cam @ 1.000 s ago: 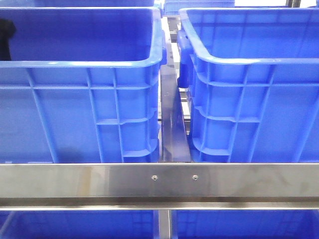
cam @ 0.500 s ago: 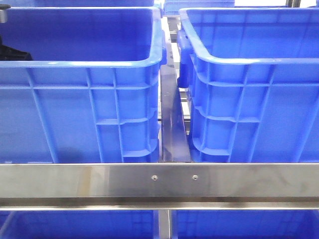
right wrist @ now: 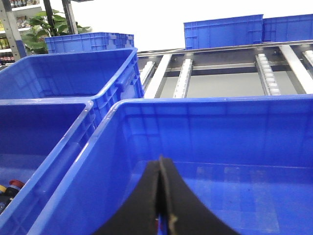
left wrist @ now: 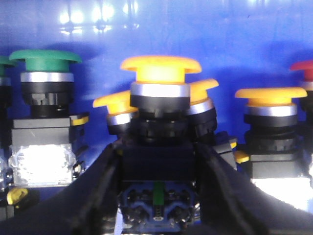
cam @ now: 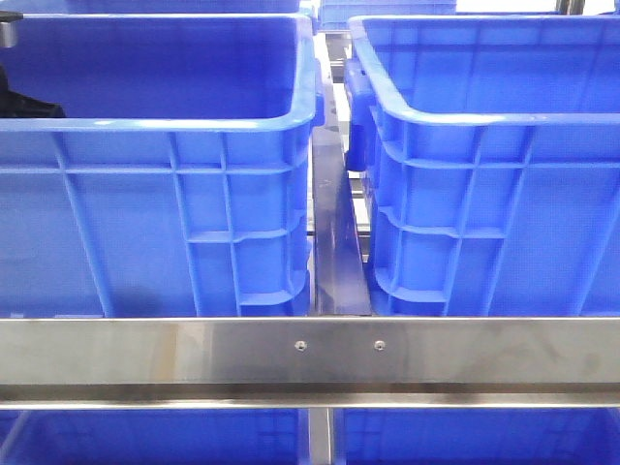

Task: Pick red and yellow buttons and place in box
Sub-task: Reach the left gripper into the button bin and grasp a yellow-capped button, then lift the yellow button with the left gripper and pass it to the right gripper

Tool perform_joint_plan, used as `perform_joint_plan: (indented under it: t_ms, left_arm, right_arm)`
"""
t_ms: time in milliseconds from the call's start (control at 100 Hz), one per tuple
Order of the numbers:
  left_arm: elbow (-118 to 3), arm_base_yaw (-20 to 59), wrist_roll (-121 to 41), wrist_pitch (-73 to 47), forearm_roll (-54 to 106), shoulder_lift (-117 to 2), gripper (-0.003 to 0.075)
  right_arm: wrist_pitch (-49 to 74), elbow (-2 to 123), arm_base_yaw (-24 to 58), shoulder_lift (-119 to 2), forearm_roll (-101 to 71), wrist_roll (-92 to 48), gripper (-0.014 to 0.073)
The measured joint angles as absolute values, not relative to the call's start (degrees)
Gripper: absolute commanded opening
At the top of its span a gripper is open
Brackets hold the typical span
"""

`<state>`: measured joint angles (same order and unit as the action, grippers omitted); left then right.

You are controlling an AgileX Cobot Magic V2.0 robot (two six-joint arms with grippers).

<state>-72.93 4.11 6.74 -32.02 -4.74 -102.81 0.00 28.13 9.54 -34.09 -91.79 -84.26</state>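
My left gripper (left wrist: 159, 152) is down inside the left blue crate (cam: 155, 121), its black fingers (left wrist: 98, 186) pressed against both sides of a yellow button's black body (left wrist: 159, 161). That button's yellow domed top (left wrist: 160, 68) stands just above the jaws. Around it stand three more yellow buttons (left wrist: 270, 95), two green ones (left wrist: 45, 56) and a red one (left wrist: 305, 68) at the edge. My right gripper (right wrist: 160, 164) hangs shut over the right blue crate (right wrist: 215, 105), with nothing seen between its fingers. In the front view only a dark piece of the left arm (cam: 24, 102) shows.
A steel rail (cam: 310, 354) crosses in front of both crates, with a narrow gap (cam: 334, 232) between them. More blue crates (right wrist: 222, 30) and a roller conveyor (right wrist: 264, 73) lie beyond. Red and yellow pieces (right wrist: 13, 185) show in the left crate's corner.
In the front view the left arm's dark shape sank lower and edged right inside the left crate a second ago, then stayed still. Nothing else moved.
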Motion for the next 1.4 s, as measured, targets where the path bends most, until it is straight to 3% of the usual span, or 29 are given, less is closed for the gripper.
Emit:
perform_joint_plan:
  t_ms: [300, 560, 870, 1160, 1260, 1400]
  left_arm:
    - [-72.93, 4.89, 6.74, -33.85, -3.89, -95.15, -0.0019]
    - [-72.93, 11.65, 6.74, -35.44, -3.80, -82.29, -0.0019]
    - [-72.42, 27.35, 6.74, -37.15, -3.80, -70.71, -0.0019]
    - [-72.29, 45.09, 5.53, -40.14, -3.65, -68.36, -0.0019]
    - [-72.29, 49.30, 5.53, -40.59, -3.66, -68.36, -0.0019]
    - [-72.29, 51.66, 5.45, -40.84, -3.66, -68.56, -0.0019]
  right_arm:
    - [0.00, 28.13, 9.54, -34.09, -91.79, -84.26, -0.0068]
    - [0.00, 28.13, 9.54, -34.09, -91.79, -84.26, -0.0068]
    - [0.00, 28.13, 9.54, -34.09, -91.79, -84.36, -0.0068]
    - [0.00, 28.13, 9.54, -34.09, -91.79, -84.36, -0.0060]
    - [0.00, 28.13, 9.54, -34.09, -91.79, -84.36, 0.0009]
    - [1.00, 28.13, 9.54, -34.09, -91.79, -84.36, 0.0263]
